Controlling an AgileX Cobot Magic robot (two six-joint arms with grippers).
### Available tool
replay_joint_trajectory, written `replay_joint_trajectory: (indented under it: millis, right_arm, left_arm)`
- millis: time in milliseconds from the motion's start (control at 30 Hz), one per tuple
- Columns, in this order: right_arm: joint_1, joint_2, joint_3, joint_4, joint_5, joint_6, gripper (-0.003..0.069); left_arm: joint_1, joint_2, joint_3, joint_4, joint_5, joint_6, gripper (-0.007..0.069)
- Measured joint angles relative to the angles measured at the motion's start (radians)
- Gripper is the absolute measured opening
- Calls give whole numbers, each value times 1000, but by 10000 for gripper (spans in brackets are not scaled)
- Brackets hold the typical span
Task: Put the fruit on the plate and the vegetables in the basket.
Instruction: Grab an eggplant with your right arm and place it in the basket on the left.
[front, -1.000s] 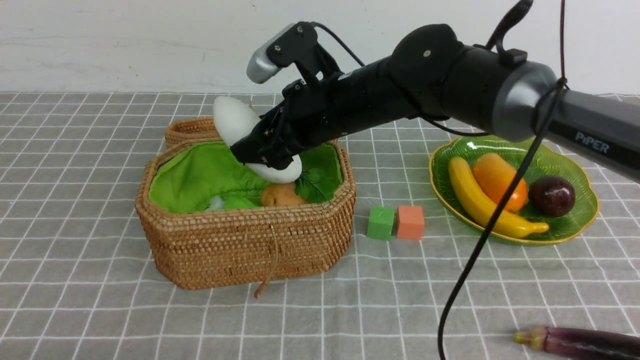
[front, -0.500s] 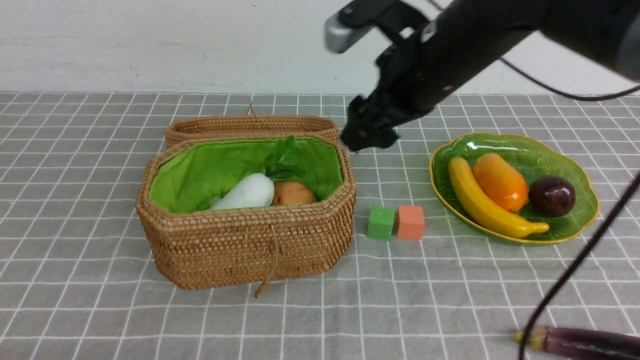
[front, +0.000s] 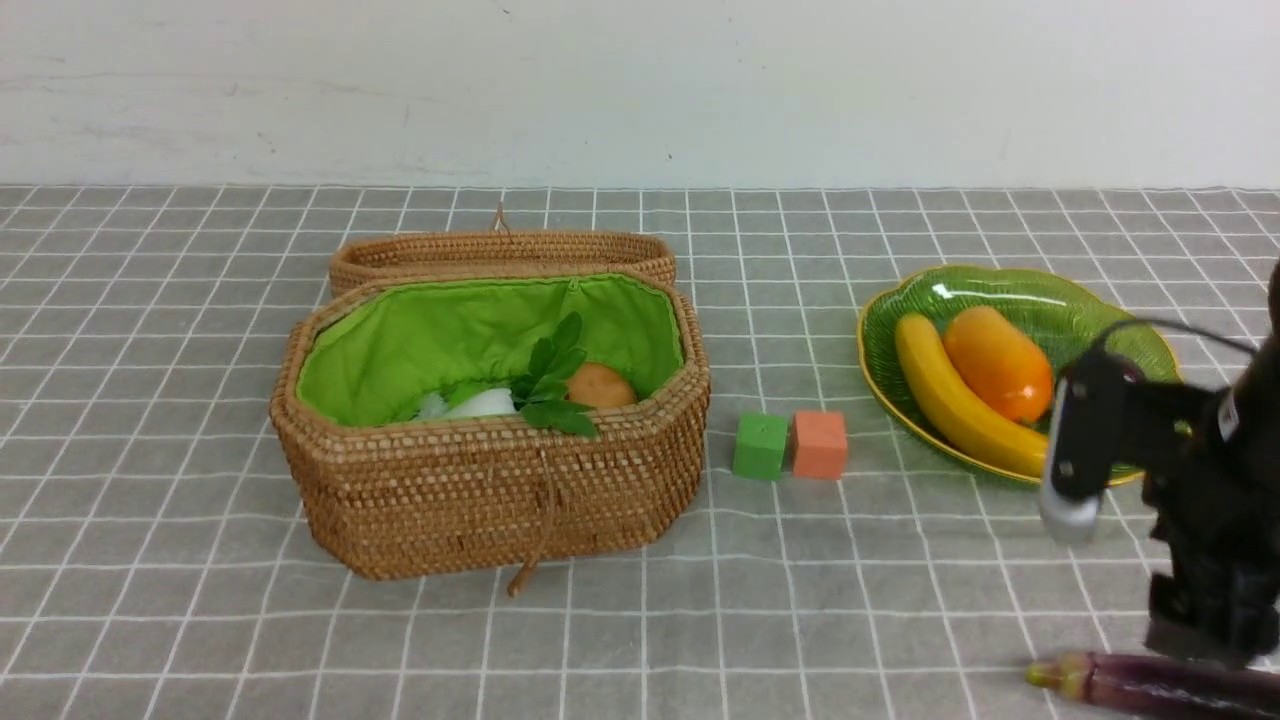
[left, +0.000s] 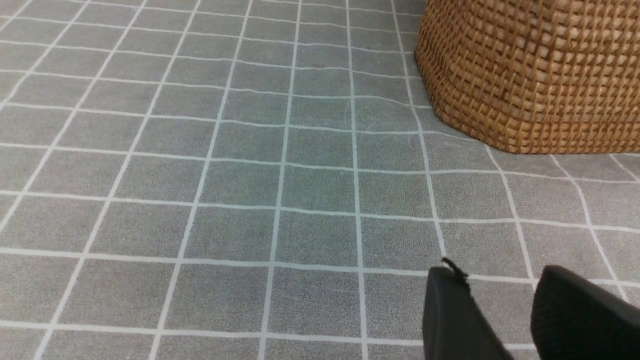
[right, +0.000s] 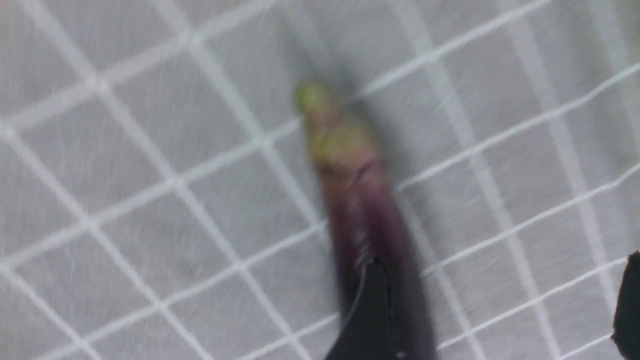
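The woven basket (front: 480, 500) stands left of centre with its green lining showing. Inside it lie the white radish (front: 482, 403) with green leaves and the brown potato (front: 600, 385). On the green plate (front: 1000, 285) at the right rest the banana (front: 950, 395) and the mango (front: 995, 360); my right arm hides the mangosteen. The purple eggplant (front: 1150, 685) lies on the cloth at the front right. My right gripper (front: 1205, 640) hangs just above it, open (right: 500, 310), one finger (right: 372, 310) over the eggplant (right: 360, 200). My left gripper (left: 497, 272) is open and empty, low over the cloth near the basket (left: 525, 75).
A green cube (front: 760, 445) and an orange cube (front: 820, 443) sit side by side between basket and plate. The woven lid (front: 500, 250) leans behind the basket. A grey checked cloth covers the table.
My right arm let go of the radish over the basket, and swung right, forward and down to hang above the eggplant. The radish now lies in the basket.
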Motion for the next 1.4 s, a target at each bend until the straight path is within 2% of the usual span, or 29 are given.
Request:
replay_joint_trajectory:
  millis: [200, 367, 433, 533, 567, 733, 800, 867, 933, 967, 1067, 1100, 1133, 1233, 1400]
  right_arm:
    - [0, 22, 143, -57, -218, 72, 594]
    - [0, 118, 152, -58, -254, 80, 575]
    - [0, 144, 136, -42, -228, 80, 509]
    - [0, 166, 103, -11, -163, 80, 323]
    - [0, 173, 85, -7, -144, 80, 307]
    - [1, 180, -68, 44, -41, 80, 319]
    - [7, 176, -143, 99, -12, 80, 319]
    - [26, 172, -274, 213, 23, 80, 319]
    - [60, 174, -404, 368, 30, 77, 319]
    - [95, 186, -519, 508, 21, 54, 319]
    - [180, 229, -699, 716, -41, -22, 319]
    - [192, 238, -722, 744, -54, -34, 319]
    - [248, 287, -815, 858, -111, -85, 319]
    - [320, 376, -923, 969, -228, -134, 319]
    - [405, 546, -1038, 1010, -414, -146, 319]
  left_arm:
    - [0, 0, 0, 0, 0, 0, 239]
    - [0, 0, 0, 0, 0, 0, 238]
    - [0, 0, 0, 0, 0, 0, 238]
    - [0, 0, 0, 0, 0, 0, 238]
    - [0, 0, 0, 0, 0, 0, 238]
    - [0, 0, 0, 0, 0, 0, 238]
    - [0, 0, 0, 0, 0, 0, 238]
    - [0, 0, 0, 0, 0, 0, 238]
    - [0, 0, 0, 0, 0, 0, 238]
    - [0, 0, 0, 0, 0, 0, 238]
    - [0, 0, 0, 0, 0, 0, 238]
    - [0, 0, 0, 0, 0, 0, 238]
    - [0, 0, 0, 0, 0, 0, 238]
    - [0, 0, 0, 0, 0, 0, 238]
    - [0, 0, 0, 0, 0, 0, 238]
